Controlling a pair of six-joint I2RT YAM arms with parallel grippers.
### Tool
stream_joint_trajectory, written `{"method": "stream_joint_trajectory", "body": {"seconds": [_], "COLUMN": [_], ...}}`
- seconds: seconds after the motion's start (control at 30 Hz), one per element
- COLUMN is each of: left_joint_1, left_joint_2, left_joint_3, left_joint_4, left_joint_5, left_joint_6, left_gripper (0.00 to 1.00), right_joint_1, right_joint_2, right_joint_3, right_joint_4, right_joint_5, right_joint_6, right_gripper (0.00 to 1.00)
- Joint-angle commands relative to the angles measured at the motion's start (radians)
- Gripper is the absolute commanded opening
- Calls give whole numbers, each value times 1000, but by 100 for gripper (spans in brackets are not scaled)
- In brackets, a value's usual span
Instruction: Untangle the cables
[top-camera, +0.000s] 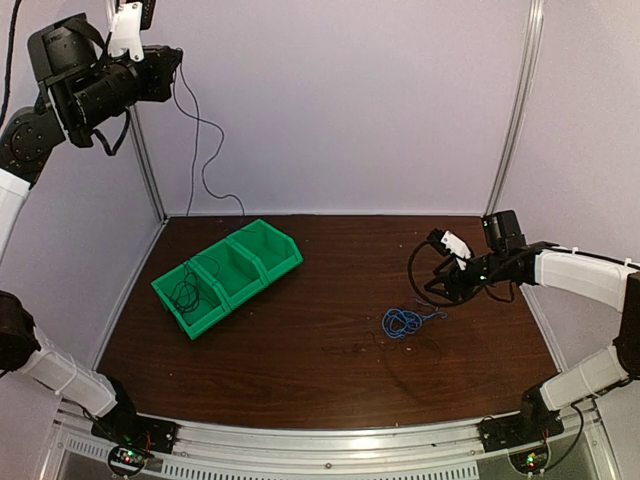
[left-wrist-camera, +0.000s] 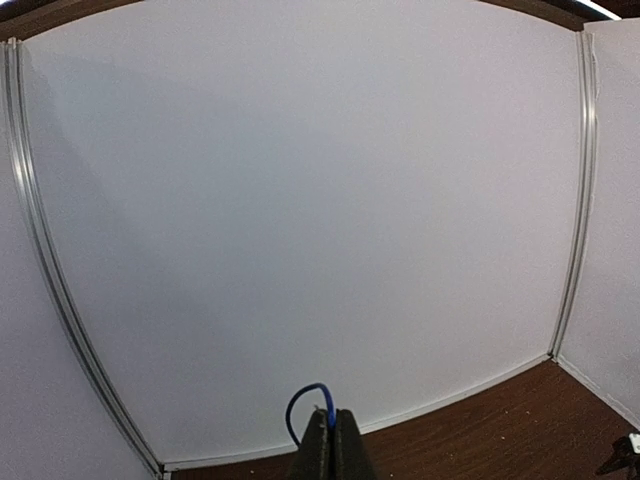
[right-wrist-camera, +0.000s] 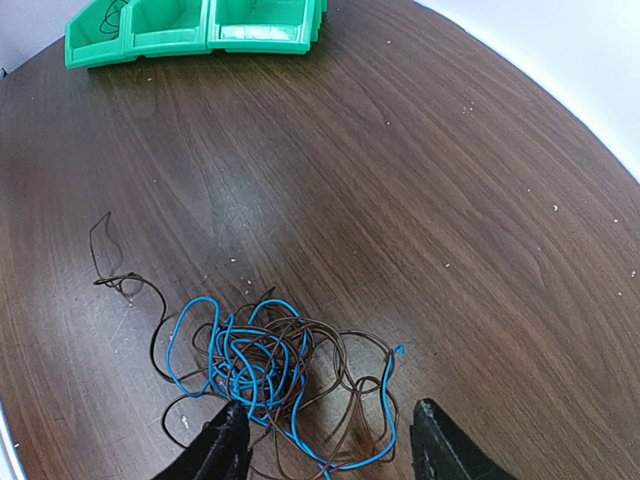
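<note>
A tangle of thin bright blue and dark brown-black cables (top-camera: 403, 321) lies on the brown table right of centre; it also shows in the right wrist view (right-wrist-camera: 265, 360). My right gripper (top-camera: 434, 293) hovers just above the tangle's right side, its jaws open and empty (right-wrist-camera: 330, 408). My left gripper (top-camera: 173, 60) is raised high at the back left and is shut on one thin cable (left-wrist-camera: 312, 398), which loops out of the fingertips (left-wrist-camera: 322, 418). That cable (top-camera: 197, 135) hangs down along the back wall toward the table.
A row of green bins (top-camera: 262, 262) stands left of centre, with a dark wire (top-camera: 185, 290) in its nearest compartment; the bins (right-wrist-camera: 190, 25) show at the top of the right wrist view. White walls and metal posts (top-camera: 516, 110) enclose the table.
</note>
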Motion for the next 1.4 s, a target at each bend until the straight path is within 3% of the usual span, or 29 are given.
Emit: {"method": "stream_joint_trajectory", "body": {"seconds": [0.0, 0.33, 0.53, 0.7, 1.0, 1.13, 1.37], "left_joint_1": [16, 35, 36, 35, 38, 64, 148], "left_joint_2": [-13, -64, 5, 2, -70, -102, -91], "left_joint_3": [3, 1, 140, 157, -38, -150, -206], "left_joint_4": [-50, -12, -6, 21, 48, 62, 38], "left_joint_5": [-132, -197, -200, -227, -277, -253, -174], "left_joint_6": [39, 88, 150, 180, 156, 120, 72], "left_gripper": [0, 0, 0, 0, 0, 0, 0], "right_joint_1": [-7, -7, -7, -7, -8, -7, -7], "right_joint_2": [-10, 13, 11, 2, 23, 26, 26], "right_joint_3": [-11, -3, -5, -8, -4, -5, -5], "right_joint_4": [-5, -12, -12, -14, -16, -17, -20], "right_joint_5": [-8, -16, -11, -3, -12, -14, -12], "right_joint_6": [-10, -14, -14, -15, -17, -19, -20], "right_gripper": [56, 56, 56, 56, 56, 56, 56]}}
